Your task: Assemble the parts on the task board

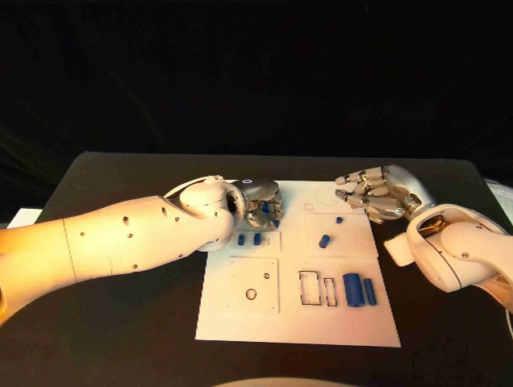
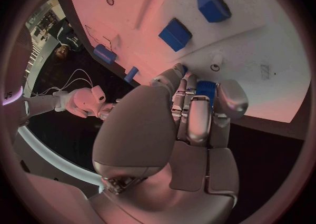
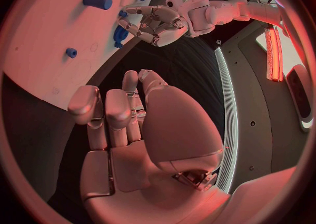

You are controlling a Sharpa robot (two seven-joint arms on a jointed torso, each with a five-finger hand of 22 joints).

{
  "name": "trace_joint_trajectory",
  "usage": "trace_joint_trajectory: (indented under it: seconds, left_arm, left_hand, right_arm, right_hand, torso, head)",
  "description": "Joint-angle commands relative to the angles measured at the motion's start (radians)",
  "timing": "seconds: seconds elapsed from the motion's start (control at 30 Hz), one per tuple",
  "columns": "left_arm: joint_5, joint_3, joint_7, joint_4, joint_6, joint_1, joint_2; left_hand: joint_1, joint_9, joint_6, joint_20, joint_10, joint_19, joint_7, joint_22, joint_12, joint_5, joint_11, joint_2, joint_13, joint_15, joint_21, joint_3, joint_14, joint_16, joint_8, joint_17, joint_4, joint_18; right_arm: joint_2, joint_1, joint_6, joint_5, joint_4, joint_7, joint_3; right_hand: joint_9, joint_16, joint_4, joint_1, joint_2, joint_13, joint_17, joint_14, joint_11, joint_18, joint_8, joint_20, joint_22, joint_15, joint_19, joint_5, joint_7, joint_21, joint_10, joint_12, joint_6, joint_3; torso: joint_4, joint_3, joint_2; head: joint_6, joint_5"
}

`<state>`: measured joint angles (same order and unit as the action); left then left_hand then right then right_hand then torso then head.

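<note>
Left hand (image 2: 191,113) pinches 1 blue part (image 2: 206,89) above the task board (image 1: 227,310) (far-left area); next, seat it. Right hand (image 1: 377,193), fingers curled, holds nothing.

- A black table (image 1: 117,322) stands before a dark backdrop (image 1: 256,72) that looks like black cloth.
- A pale sheet (image 1: 24,216) shows just past the table's far left edge.
- A long red-lit strip (image 3: 274,50) glows on a grey panel to one side.
</note>
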<state>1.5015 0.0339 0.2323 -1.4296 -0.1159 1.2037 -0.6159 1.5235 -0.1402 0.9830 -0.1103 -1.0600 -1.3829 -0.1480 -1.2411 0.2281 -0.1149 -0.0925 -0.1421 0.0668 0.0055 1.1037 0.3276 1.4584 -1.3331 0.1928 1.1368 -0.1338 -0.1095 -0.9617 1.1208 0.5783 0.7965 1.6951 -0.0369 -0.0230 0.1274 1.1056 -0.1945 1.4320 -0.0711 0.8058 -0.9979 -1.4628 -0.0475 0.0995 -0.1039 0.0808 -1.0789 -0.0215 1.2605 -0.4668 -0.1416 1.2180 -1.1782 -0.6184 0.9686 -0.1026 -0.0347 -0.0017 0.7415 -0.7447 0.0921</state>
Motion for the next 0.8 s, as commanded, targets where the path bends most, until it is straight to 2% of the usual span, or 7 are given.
trace_joint_trajectory:
  seconds: [0.03,0.47,0.8]
  left_arm:
    - [0.019,0.002,0.029,0.002,0.044,-0.002,0.001]
    - [-0.022,0.002,0.013,0.002,0.107,-0.002,0.009]
    - [-0.039,0.001,0.013,0.009,0.127,-0.002,0.009]
  left_hand:
    - [0.006,0.002,0.01,0.0,-0.012,-0.007,-0.001,-0.004,-0.005,0.0,0.001,0.0,-0.002,0.003,0.009,0.009,0.007,-0.006,-0.006,-0.002,0.0,0.009]
    - [-0.016,0.012,0.057,0.016,-0.089,-0.018,0.022,-0.036,-0.006,0.002,0.026,-0.005,0.002,-0.018,0.042,0.045,0.009,-0.005,-0.015,-0.024,0.003,0.014]
    - [-0.025,0.019,0.055,0.019,-0.093,-0.024,0.019,-0.048,-0.023,0.003,0.025,-0.013,0.0,-0.018,0.056,0.052,0.011,-0.005,-0.029,-0.031,0.006,0.017]
  right_arm:
    - [0.001,-0.001,-0.016,0.008,0.002,0.001,0.0]
    - [0.003,-0.001,-0.017,0.008,0.002,0.001,0.0]
    - [0.004,-0.001,-0.017,0.016,0.003,0.001,0.0]
  right_hand:
    - [0.001,-0.003,-0.003,0.008,0.005,0.0,-0.002,-0.001,-0.003,0.012,-0.004,0.002,-0.001,-0.004,-0.006,-0.004,-0.003,-0.004,0.005,-0.001,-0.002,-0.007]
    - [0.001,-0.004,-0.003,0.008,0.005,0.0,-0.002,-0.001,-0.003,0.012,-0.004,0.002,-0.001,-0.004,-0.006,-0.004,-0.003,-0.004,0.005,-0.001,-0.002,-0.008]
    - [0.001,-0.004,-0.004,0.007,0.006,-0.001,-0.002,-0.001,-0.003,0.012,-0.004,0.003,0.0,-0.004,-0.006,-0.005,-0.003,-0.005,0.004,-0.002,-0.001,-0.009]
  torso:
    - [0.0005,-0.0003,0.0]
    - [0.0006,-0.0009,0.0]
    - [0.0002,0.0,0.0]
  head:
    - [-0.001,0.0]
    - [-0.003,0.0]
    - [-0.004,-0.002]
